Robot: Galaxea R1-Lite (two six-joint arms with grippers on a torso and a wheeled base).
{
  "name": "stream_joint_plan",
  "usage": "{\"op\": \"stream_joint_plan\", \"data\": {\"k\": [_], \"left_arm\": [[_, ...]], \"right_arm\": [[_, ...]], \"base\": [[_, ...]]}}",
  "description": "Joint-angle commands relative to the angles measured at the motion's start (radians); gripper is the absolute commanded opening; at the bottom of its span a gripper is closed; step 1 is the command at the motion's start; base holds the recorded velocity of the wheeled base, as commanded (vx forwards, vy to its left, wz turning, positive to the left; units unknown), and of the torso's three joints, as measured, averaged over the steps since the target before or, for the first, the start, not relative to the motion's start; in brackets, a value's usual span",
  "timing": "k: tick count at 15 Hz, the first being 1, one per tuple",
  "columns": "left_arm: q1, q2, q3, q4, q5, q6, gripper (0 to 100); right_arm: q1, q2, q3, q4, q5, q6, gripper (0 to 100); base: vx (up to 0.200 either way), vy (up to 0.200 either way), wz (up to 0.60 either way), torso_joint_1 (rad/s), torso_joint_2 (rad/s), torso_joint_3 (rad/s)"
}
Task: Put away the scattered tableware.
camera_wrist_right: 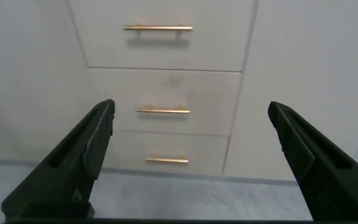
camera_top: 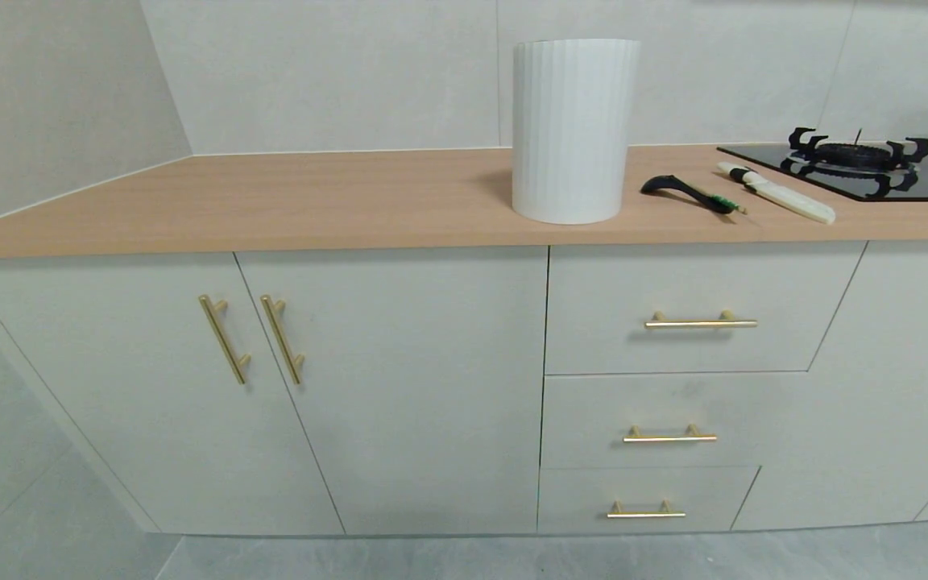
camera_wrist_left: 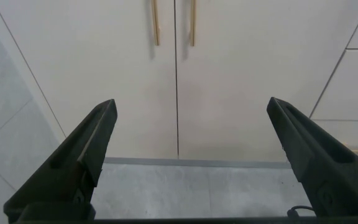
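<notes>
Scattered tableware is seen on a wooden tabletop (camera_top: 311,193) above pale kitchen cupboards.
A tall white ribbed container (camera_top: 575,129) is set near the tabletop's front edge. Toward the right end, a black utensil with a green end (camera_top: 689,193) and a white knife (camera_top: 778,193) are laid side by side, apart, next to a black gas hob (camera_top: 859,165). The left hand (camera_wrist_left: 191,106) is held wide open before two cupboard doors (camera_wrist_left: 104,93), and the right hand (camera_wrist_right: 191,107) wide open before a stack of drawers (camera_wrist_right: 166,87).

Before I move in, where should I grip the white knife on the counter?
Probably its middle, from straight above: the white knife lies flat on the counter, long and slim, so set the right gripper across its narrow width.
</notes>
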Motion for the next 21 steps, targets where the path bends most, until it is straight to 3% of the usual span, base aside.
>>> {"op": "stream_joint_plan", "data": {"k": [1, 6, 13, 17, 18, 21], "left_arm": [[0.0, 0.0, 0.0, 0.0, 0.0, 0.0, 100], [0.0, 0.0, 0.0, 0.0, 0.0, 0.0, 100], [0.0, 0.0, 0.0, 0.0, 0.0, 0.0, 100], [0.0, 0.0, 0.0, 0.0, 0.0, 0.0, 100], [0.0, 0.0, 0.0, 0.0, 0.0, 0.0, 100], [0.0, 0.0, 0.0, 0.0, 0.0, 0.0, 100]], "right_arm": [[0.034, 0.479, -0.131, -0.019, 0.04, 0.003, 100], [0.04, 0.937, -0.216, -0.272, 0.04, 0.0, 100], [0.078, 1.337, -0.36, -0.356, 0.036, 0.0, 100], [0.094, 1.538, -0.363, -0.479, 0.019, 0.0, 100], [0.134, 1.687, -0.358, -0.617, -0.053, 0.006, 100], [0.157, 1.805, -0.357, -0.767, -0.111, 0.02, 100]], "base": [[0.0, 0.0, 0.0, 0.0, 0.0, 0.0], [0.0, 0.0, 0.0, 0.0, 0.0, 0.0], [0.0, 0.0, 0.0, 0.0, 0.0, 0.0], [0.0, 0.0, 0.0, 0.0, 0.0, 0.0], [0.0, 0.0, 0.0, 0.0, 0.0, 0.0], [0.0, 0.0, 0.0, 0.0, 0.0, 0.0]]}}
